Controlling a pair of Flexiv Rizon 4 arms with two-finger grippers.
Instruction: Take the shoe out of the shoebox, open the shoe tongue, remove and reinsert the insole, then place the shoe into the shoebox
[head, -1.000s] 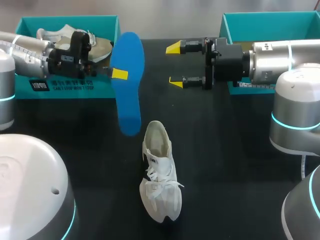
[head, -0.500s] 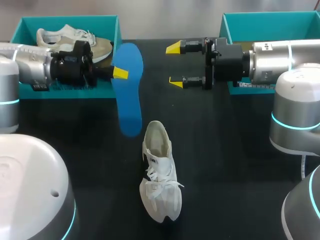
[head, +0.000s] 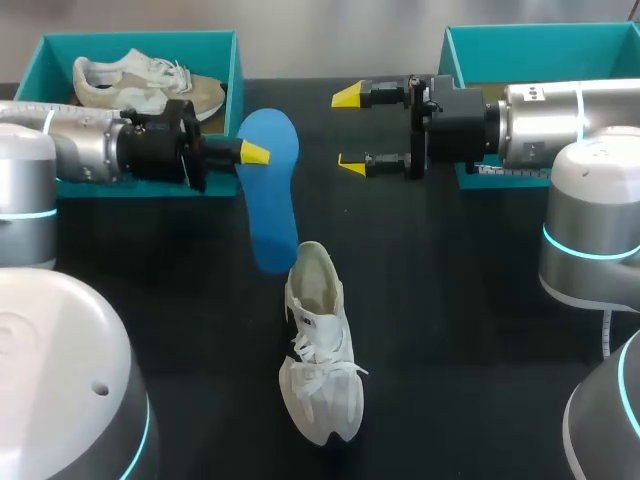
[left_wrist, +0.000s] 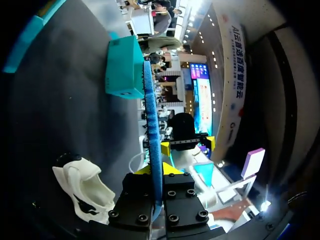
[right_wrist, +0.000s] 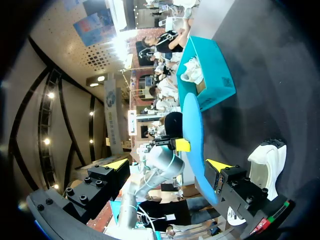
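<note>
Dangling blue insole (head: 270, 195), white laced shoe (head: 320, 350) upright

matt blue insole (head: 270, 190), white mesh shoe (head: 320, 345)

Black table (head: 470, 330), matte dark top spanning the view, soft even light, faint shadows
</note>
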